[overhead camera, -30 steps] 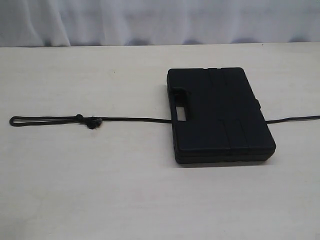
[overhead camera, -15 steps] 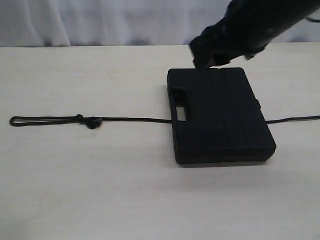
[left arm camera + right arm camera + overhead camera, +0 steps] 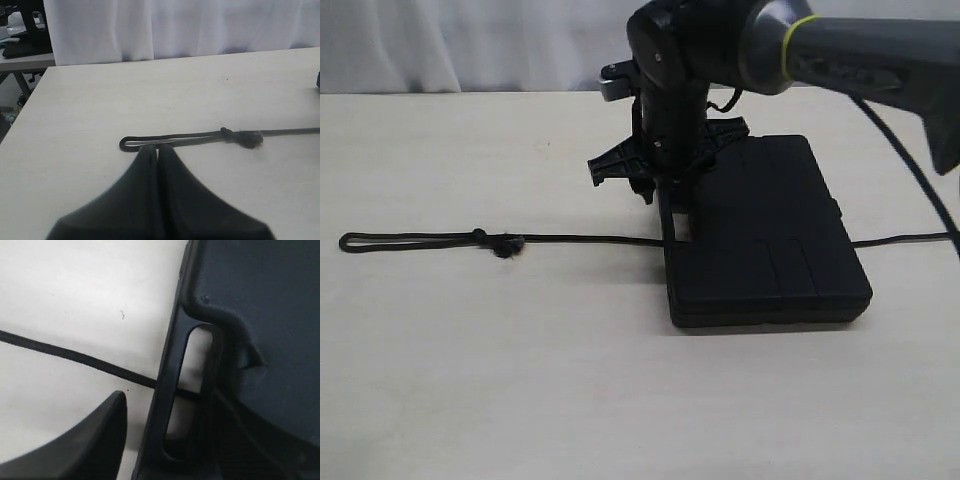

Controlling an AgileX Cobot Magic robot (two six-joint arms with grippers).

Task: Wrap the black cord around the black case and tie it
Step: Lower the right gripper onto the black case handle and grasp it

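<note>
The black case (image 3: 770,240) lies flat on the table, right of the middle. The black cord (image 3: 580,238) runs straight from a narrow loop (image 3: 360,241) and bulky knot (image 3: 505,244), under the case's handle side, and comes out on the right (image 3: 910,238). My right gripper (image 3: 670,205) hangs open at the handle cutout. In the right wrist view the handle bar (image 3: 172,390) stands between the spread fingers of this gripper (image 3: 170,437), with the cord (image 3: 75,356) passing beneath. My left gripper (image 3: 156,149) is shut, empty, held well above the table.
A white curtain (image 3: 470,45) backs the pale table (image 3: 520,380). The right arm's thin glossy cable (image 3: 920,180) hangs over the table's right side. In the left wrist view the table's edge (image 3: 30,100) shows, with dark furniture (image 3: 25,30) beyond it.
The right arm has come in from the upper right and dropped to the case's handle. Case and cord have not moved.
</note>
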